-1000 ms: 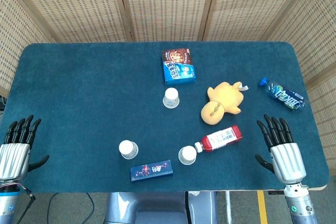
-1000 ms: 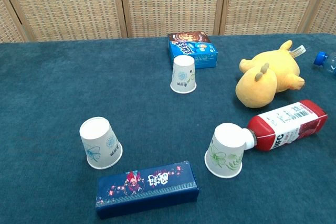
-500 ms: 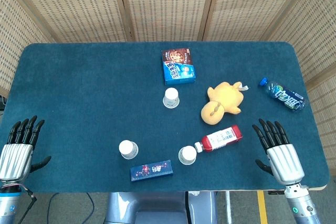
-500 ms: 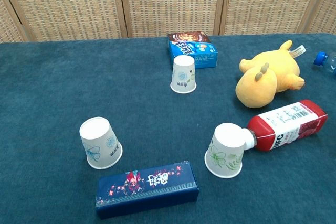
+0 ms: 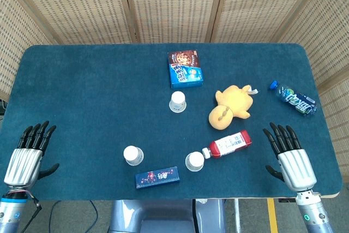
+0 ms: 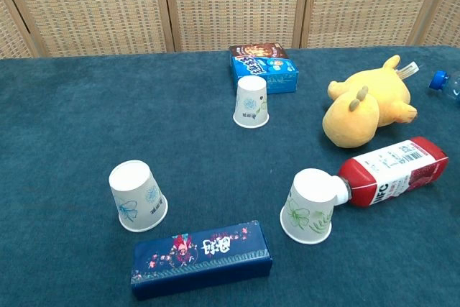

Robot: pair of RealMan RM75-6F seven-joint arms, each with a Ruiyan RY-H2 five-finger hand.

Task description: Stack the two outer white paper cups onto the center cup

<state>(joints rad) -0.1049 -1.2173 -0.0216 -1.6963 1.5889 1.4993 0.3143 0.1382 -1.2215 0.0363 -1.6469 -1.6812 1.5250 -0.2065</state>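
Note:
Three white paper cups stand upside down on the blue table. One cup (image 5: 133,155) (image 6: 137,195) is at the front left, another cup (image 5: 194,161) (image 6: 310,205) at the front right, and the third cup (image 5: 178,102) (image 6: 251,102) stands farther back between them. My left hand (image 5: 28,156) hovers flat at the table's front left corner, fingers spread, holding nothing. Over the front right corner my right hand (image 5: 291,156) is likewise flat and spread, with nothing in it. Neither hand shows in the chest view.
A dark blue box (image 5: 157,177) (image 6: 202,259) lies in front of the two near cups. A red bottle (image 5: 230,144) (image 6: 392,172) lies touching the front right cup. A yellow plush toy (image 5: 229,107), a blue snack box (image 5: 185,70) and a small bottle (image 5: 294,99) sit farther back.
My left hand has moved right and slightly toward the table. My right hand dipped a little and has edged left. The cups have not moved.

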